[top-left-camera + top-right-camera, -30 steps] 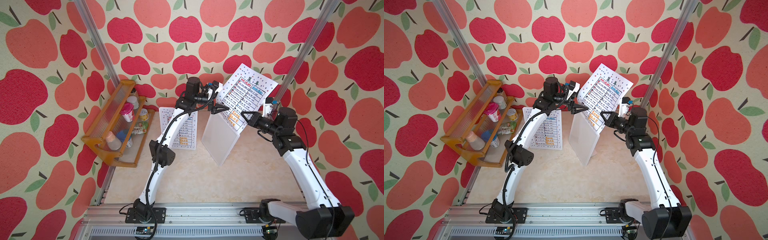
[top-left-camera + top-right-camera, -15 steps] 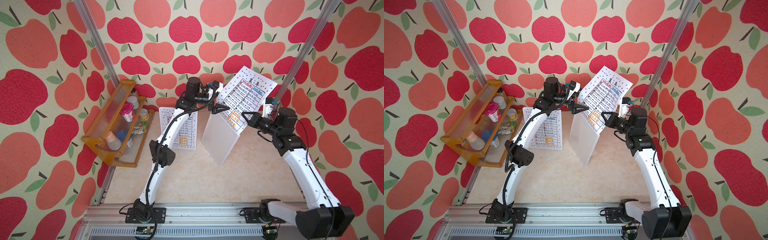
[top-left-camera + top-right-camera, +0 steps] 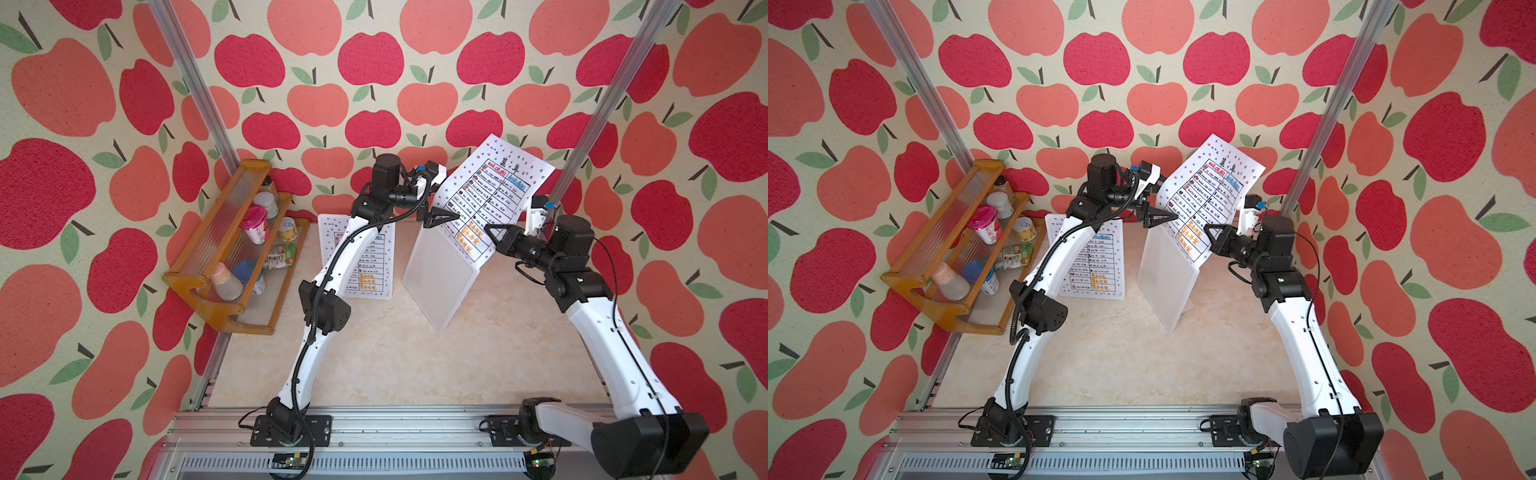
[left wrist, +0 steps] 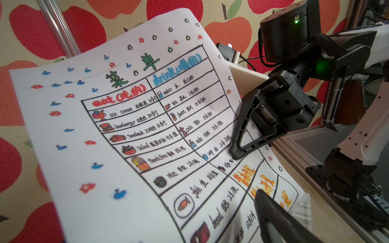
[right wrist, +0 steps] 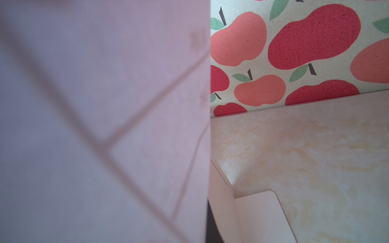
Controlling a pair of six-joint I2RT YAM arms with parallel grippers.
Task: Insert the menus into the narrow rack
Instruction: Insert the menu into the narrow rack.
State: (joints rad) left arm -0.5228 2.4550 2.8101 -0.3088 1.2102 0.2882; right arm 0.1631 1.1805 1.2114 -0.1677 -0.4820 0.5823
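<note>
One menu point(image 3: 494, 195) point(image 3: 1212, 195) stands raised over the white narrow rack point(image 3: 440, 274) point(image 3: 1167, 274), its lower edge at the rack's top. My right gripper point(image 3: 492, 235) point(image 4: 242, 147) is shut on that sheet's side edge. My left gripper point(image 3: 440, 216) point(image 3: 1158, 216) is open at the opposite edge; one of its fingers point(image 4: 273, 216) shows in front of the printed face, the other is hidden. The right wrist view shows the sheet's blank back point(image 5: 105, 126) and part of the rack point(image 5: 259, 214). The other menu point(image 3: 365, 266) point(image 3: 1100, 266) stands upright behind the left arm.
A wooden shelf point(image 3: 220, 249) point(image 3: 934, 249) with several bottles and cups leans on the left wall. Apple-print walls close in the marble-look table point(image 3: 395, 353) on three sides. Aluminium posts point(image 3: 598, 108) rise at the back corners.
The held menu has sunk slightly toward the rack. Both arms have hardly moved, and the left gripper stays open.
</note>
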